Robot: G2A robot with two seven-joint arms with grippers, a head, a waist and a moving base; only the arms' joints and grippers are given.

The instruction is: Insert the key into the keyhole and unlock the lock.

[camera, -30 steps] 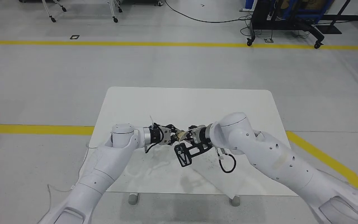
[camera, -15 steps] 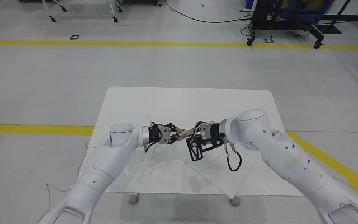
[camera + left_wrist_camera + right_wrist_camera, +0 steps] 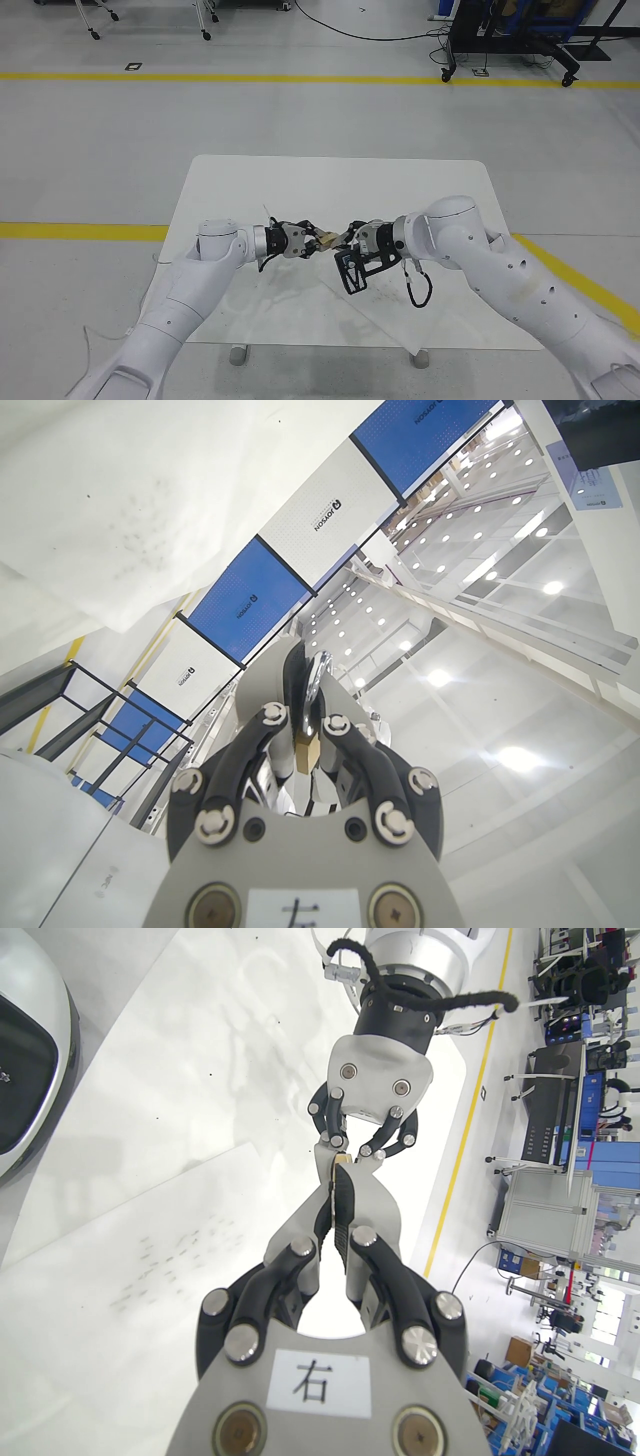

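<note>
White table (image 3: 430, 185) below, grey workshop floor (image 3: 300, 110) with yellow lines around it. Fingers of the right gripper (image 3: 336, 1174) pinched nearly flat on the key (image 3: 331, 1200), its thin metal edge caught between the black pads (image 3: 345, 1208). Fingers of the left gripper (image 3: 305, 725) clamped narrow on the brass padlock (image 3: 306, 754), gripping the body by its flat sides. Both met tip to tip in the air above the table, at the centre of the top view frame, with the key end touching or inside the padlock's face. Blade depth hard to tell from these angles, likely partly in. Silver loop (image 3: 317, 680) past the brass body probably the key's bow or ring, possibly the shackle.

Judged step: seating the key, then turning.
- Push straight along the blade's own line, wrists nose to nose, with no sideways load.
- Brace the padlock firmly with the left gripper against spinning with the key.
- Turn from the right wrist alone, about that same line, and only once fully home.
- Watch for slip of the thin key in the pads.
- Back off and re-seat at any cocking of the blade, rather than forcing the turn.
</note>
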